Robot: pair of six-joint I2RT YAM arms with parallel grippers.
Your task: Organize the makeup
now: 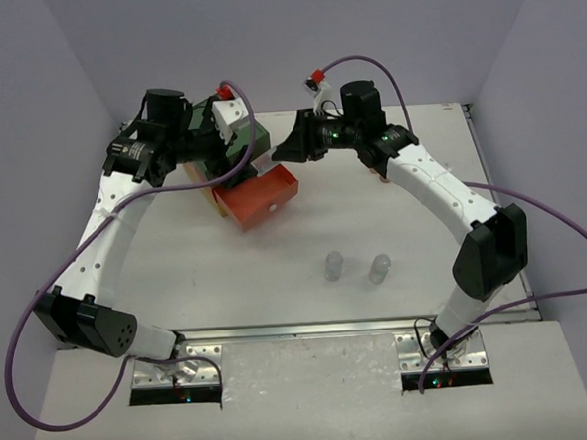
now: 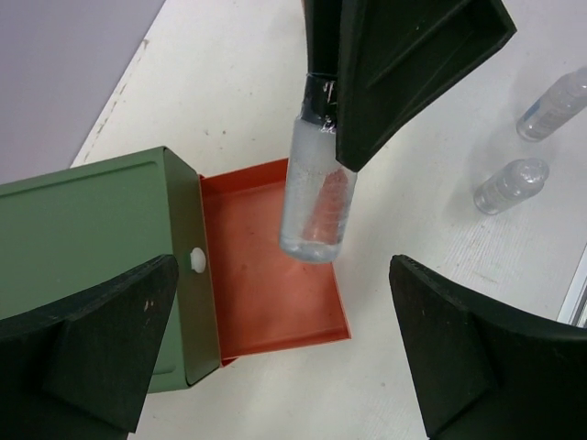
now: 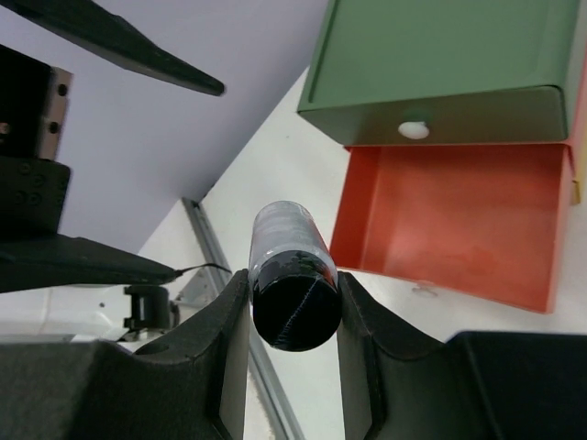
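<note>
My right gripper [image 3: 293, 302] is shut on a clear little bottle [image 3: 292, 275] by its black cap. In the left wrist view the bottle [image 2: 316, 197] hangs cap-up, its base just above the open orange drawer [image 2: 275, 293] of the green chest [image 2: 92, 238]. In the top view the right gripper [image 1: 291, 150] is beside the drawer [image 1: 262, 197]. My left gripper [image 2: 284, 367] is open and empty, above the drawer's back end. Two more clear bottles [image 1: 333, 267] [image 1: 379, 269] stand on the table. Palettes and tubes are out of view.
The green chest [image 1: 254, 138] stands at the back of the table under my left wrist. The orange drawer looks empty inside in the right wrist view [image 3: 449, 220]. The two loose bottles [image 2: 511, 185] [image 2: 555, 103] stand right of the drawer.
</note>
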